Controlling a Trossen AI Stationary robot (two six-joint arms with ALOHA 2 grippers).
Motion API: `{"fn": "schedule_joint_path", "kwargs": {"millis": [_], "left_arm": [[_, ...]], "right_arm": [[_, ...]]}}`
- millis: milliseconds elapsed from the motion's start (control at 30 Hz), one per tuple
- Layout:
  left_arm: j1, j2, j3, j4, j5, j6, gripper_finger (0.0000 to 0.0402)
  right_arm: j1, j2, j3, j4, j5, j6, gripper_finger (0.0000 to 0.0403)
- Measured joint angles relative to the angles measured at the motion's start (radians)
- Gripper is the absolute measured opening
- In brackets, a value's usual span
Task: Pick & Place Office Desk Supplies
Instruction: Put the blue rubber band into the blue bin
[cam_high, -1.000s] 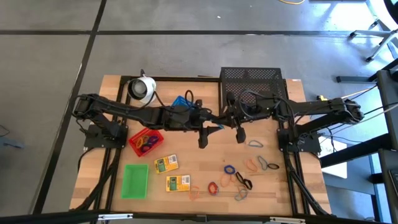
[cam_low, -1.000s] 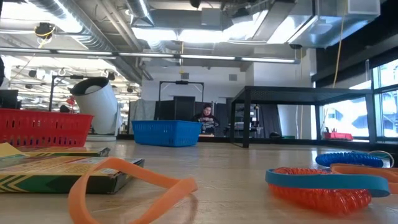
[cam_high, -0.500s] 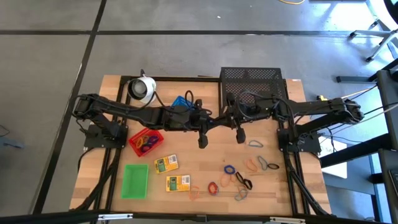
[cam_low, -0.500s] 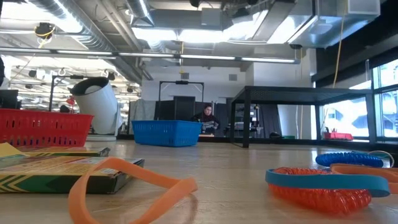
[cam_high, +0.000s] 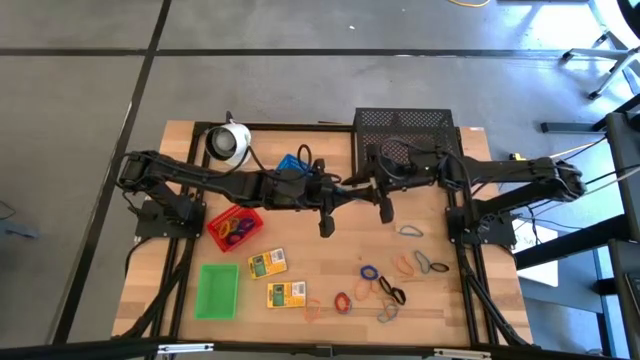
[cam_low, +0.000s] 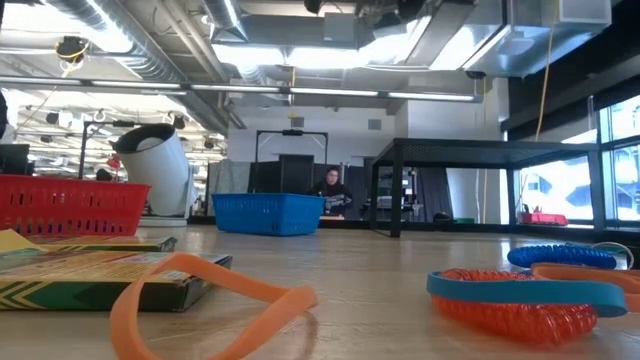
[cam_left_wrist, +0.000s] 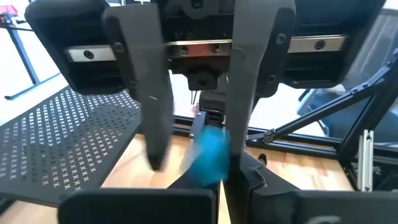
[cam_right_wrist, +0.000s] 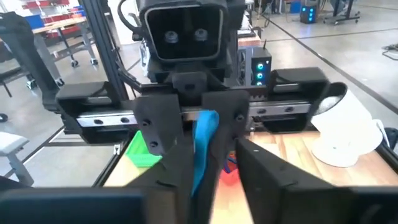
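High over the table's middle my two grippers meet tip to tip. My left gripper (cam_high: 350, 190) is shut on a blue loop (cam_right_wrist: 204, 140). My right gripper (cam_high: 373, 187) is open, with a finger on each side of that loop (cam_left_wrist: 211, 155). Below, several coloured loops (cam_high: 385, 278) lie on the wood at the near right. More loops lie in the red tray (cam_high: 235, 227). The green tray (cam_high: 218, 290), the blue tray (cam_high: 292, 163) and two yellow-green boxes (cam_high: 267, 263) rest flat on the table. My left gripper pinches the blue loop's band (cam_right_wrist: 205, 124) between its two fingers, reaching level from the table's left. The loop stands on edge, lifted far clear of the table. My right gripper: one finger (cam_left_wrist: 244, 124) stands close beside the loop; whether it touches it, I cannot tell.
A black wire-mesh rack (cam_high: 405, 125) stands at the far edge, right behind my right gripper. A white round object (cam_high: 228, 143) sits at the far left. In the low view an orange loop (cam_low: 200, 290) and a box (cam_low: 90, 275) lie close to the near edge.
My left gripper has shut on the blue loop held between the two arms. My right gripper has begun to open and has hardly moved. Nothing on the table has shifted.
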Motion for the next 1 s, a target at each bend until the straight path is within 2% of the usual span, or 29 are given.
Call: {"fn": "schedule_joint_path", "kwargs": {"millis": [167,333,567,667,800,1000], "left_arm": [[0.029,0.0,0.0,-0.073,0.0,-0.091,0.0003],[0.079,0.0,0.0,-0.224,0.0,-0.212,0.0003],[0.147,0.0,0.0,-0.535,0.001,-0.347,0.0003],[0.169,0.0,0.0,-0.673,0.002,-0.388,0.0003],[0.197,0.0,0.0,-0.829,-0.008,-0.41,0.0002],[0.252,0.032,0.0,-0.882,-0.08,-0.424,0.0002]], "right_arm": [[-0.024,-0.062,0.0,-0.078,0.0,-0.008,0.0196],[-0.049,-0.157,0.0,-0.218,0.0,-0.011,0.0233],[-0.061,-0.285,0.0,-0.486,0.001,-0.003,0.0239],[-0.06,-0.317,0.0,-0.641,0.041,0.004,0.0239],[-0.057,-0.325,0.0,-0.847,0.082,0.103,0.0239],[-0.056,-0.321,-0.059,-1.019,0.176,0.19,0.0239]]}}
